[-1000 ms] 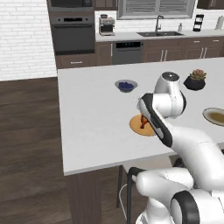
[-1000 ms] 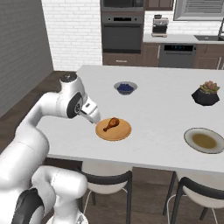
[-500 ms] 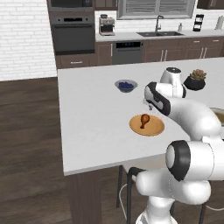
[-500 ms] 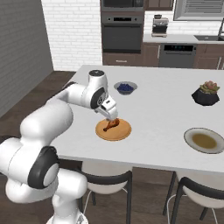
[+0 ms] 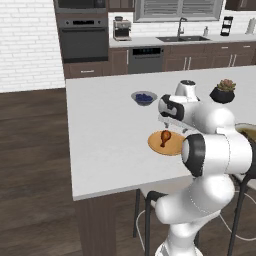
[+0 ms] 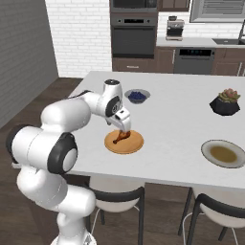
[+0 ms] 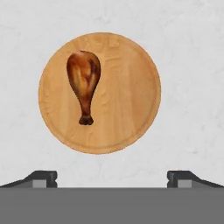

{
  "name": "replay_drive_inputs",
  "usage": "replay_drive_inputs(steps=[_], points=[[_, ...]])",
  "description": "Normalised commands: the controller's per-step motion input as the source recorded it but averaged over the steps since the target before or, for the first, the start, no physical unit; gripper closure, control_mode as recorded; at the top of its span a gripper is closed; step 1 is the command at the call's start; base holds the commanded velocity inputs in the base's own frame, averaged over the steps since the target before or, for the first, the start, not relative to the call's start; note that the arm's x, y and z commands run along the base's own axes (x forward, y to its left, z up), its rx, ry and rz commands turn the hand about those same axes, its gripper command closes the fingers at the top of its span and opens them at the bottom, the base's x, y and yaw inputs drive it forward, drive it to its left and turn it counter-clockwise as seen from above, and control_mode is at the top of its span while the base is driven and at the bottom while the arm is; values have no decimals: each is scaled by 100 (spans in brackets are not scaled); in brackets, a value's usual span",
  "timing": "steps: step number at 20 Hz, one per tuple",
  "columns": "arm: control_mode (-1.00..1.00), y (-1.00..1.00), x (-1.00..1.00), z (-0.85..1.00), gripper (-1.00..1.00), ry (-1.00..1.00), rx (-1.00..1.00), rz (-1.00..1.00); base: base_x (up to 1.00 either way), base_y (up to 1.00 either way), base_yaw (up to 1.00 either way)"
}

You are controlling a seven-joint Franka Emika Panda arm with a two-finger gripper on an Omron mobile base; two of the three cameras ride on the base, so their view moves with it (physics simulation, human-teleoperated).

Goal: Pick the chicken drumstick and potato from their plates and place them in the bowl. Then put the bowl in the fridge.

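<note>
Hand view — claw (image 7: 112, 177) wide, empty above chicken drumstick (image 7: 83, 85) | my step: first pick | next: descend onto it on the wooden plate (image 7: 131, 100), near counter's front edge

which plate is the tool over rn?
The wooden plate with the drumstick on it. The open tool hangs above it; the grey-rimmed plate sits far off to the right, holding no drumstick.

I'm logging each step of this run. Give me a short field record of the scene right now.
target: chicken drumstick, lying on the wooden plate, left of centre in the hand view
gripper: open, above the plate, holding nothing
second plate: pale-rimmed, on the counter
blueberry bowl: beyond the wooden plate
plant pot: far side of the counter
</note>
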Motion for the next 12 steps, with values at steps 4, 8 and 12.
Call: replay_drive_inputs(steps=[4, 8, 12], points=[[-100, 3, 36, -42, -100, 8, 0, 2, 0, 0, 0], [-100, 0, 52, -24, -100, 2, 1, 6, 0, 0, 0], [-100, 0, 26, -41, -100, 11, 0, 5, 0, 0, 0]])
